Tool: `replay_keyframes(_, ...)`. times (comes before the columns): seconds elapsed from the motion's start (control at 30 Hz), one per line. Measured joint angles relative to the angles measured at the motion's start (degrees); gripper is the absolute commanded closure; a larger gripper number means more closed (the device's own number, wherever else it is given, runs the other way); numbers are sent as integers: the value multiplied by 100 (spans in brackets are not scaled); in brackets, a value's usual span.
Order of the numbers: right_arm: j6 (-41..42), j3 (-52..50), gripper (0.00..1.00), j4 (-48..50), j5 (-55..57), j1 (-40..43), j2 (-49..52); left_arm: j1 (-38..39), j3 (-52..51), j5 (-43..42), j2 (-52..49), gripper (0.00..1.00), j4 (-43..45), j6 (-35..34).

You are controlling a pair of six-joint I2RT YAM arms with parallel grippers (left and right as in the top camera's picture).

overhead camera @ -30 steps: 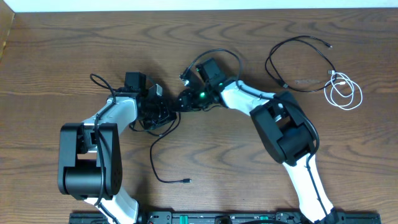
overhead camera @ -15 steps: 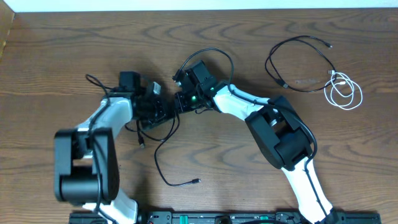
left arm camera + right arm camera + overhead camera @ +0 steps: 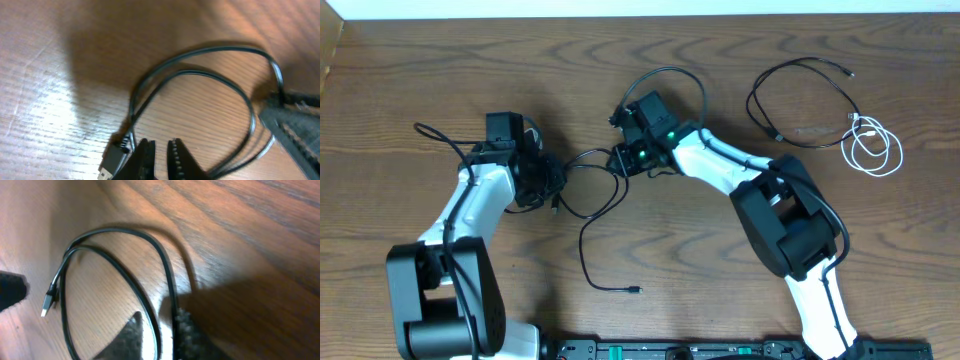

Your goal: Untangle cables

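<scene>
One black cable (image 3: 583, 250) loops across the table between my two grippers, and its free end trails toward the front edge. My left gripper (image 3: 552, 195) hovers low over this cable (image 3: 200, 75). Its fingers (image 3: 147, 155) stand slightly apart with bare wood between them, and the cable's USB plug (image 3: 112, 162) lies just to their left. My right gripper (image 3: 617, 160) is open, and two strands of the cable (image 3: 120, 277) run between its fingers (image 3: 132, 335). A second black cable (image 3: 752, 100) and a coiled white cable (image 3: 851, 148) lie apart at the back right.
Thick black arm wires (image 3: 670, 72) arc above the right wrist and left of the left wrist (image 3: 430, 132). The right gripper's dark body (image 3: 292, 127) shows at the right edge of the left wrist view. The table's back edge (image 3: 640, 14) is far from both grippers.
My left arm has swung left, away from the right gripper, and the cable has spread into a wider loop. Left jaws have parted slightly. Right jaws closed briefly, then opened again.
</scene>
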State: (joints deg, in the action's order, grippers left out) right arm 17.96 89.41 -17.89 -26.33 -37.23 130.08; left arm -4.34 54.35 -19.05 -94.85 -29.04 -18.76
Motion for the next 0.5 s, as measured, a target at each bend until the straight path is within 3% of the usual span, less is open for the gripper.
replay_keyframes(0.03,-83,0,60,2,94,-55,-22,0,0,42,-52,78,2,-42)
replay_keyframes(0.13,-293,0,53,11,544,-278,-83,-2,-2,155,-278,77,13,-149)
replay_keyframes(0.5,-522,17,51,-24,1947,-769,-127,-2,-26,267,-529,77,94,-245)
